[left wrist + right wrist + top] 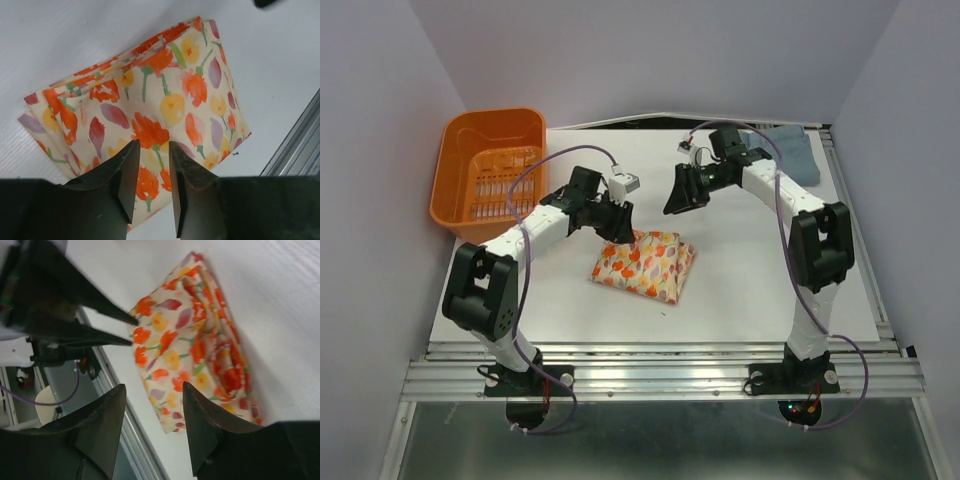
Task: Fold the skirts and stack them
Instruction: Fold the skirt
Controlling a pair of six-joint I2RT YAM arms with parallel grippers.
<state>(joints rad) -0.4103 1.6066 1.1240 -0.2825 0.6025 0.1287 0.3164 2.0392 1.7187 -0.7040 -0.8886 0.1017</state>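
White links (520, 232); black joints (480, 290) and hands (153, 145); purple cables (552, 153).

We log a white tabletop (740, 290) carrying three items. A folded cream fabric skirt with orange floral print (645, 264) lies near centre. An orange slatted plastic basket (448, 180) sits at the far-left corner, and a grey-blue cloth (798, 152) at the far-right corner.

There are two pieces of fabric on the one white bench (740, 290): one folded floral skirt (645, 263) and one blue-grey cloth (790, 150). There is one orange basket (455, 180). Two arms are in view, each ending in one claw, so two claws in all, the left claw (618, 232) and the right claw (673, 207), and each has two fingers.
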